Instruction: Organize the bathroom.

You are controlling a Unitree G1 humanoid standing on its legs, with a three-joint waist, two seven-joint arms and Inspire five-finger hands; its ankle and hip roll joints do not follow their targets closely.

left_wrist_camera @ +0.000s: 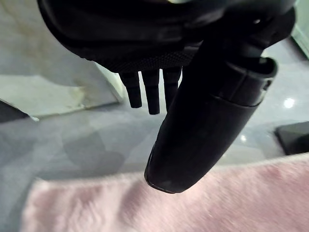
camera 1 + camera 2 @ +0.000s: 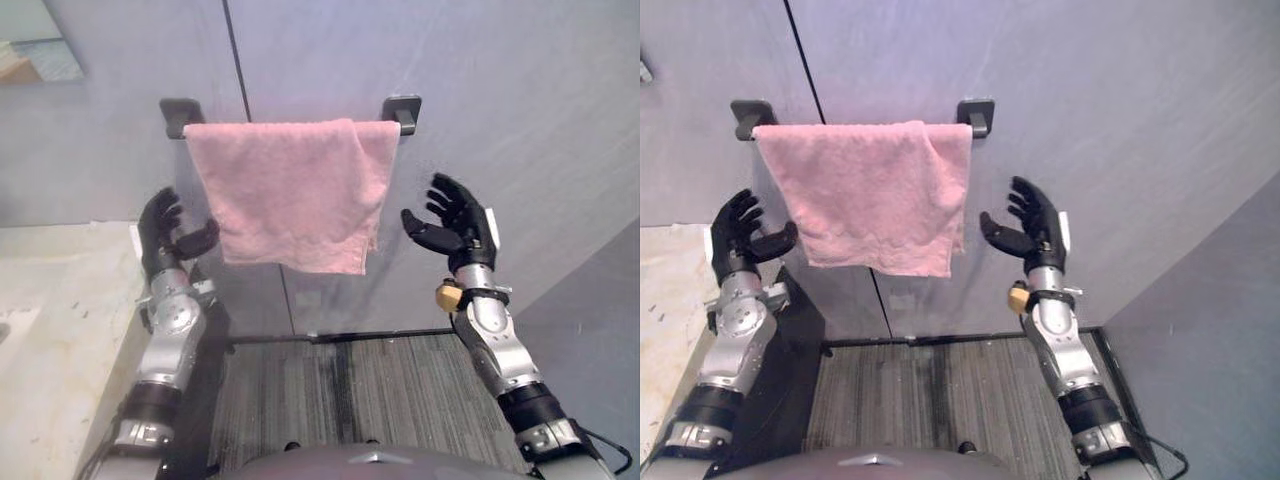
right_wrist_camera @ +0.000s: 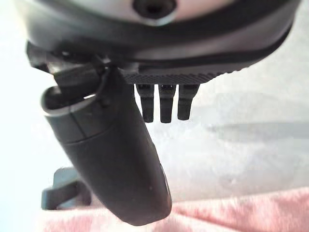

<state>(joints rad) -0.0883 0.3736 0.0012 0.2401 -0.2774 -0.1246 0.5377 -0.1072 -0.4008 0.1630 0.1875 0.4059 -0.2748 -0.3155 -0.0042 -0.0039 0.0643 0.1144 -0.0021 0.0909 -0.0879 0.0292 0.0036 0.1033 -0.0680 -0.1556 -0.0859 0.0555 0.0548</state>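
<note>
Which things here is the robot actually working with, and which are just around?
Part of the job:
pink towel, draped over the towel bar
left robot hand, open beside the towel
right robot hand, open beside the towel

Just around:
grey wall panels
striped floor mat
pale countertop
</note>
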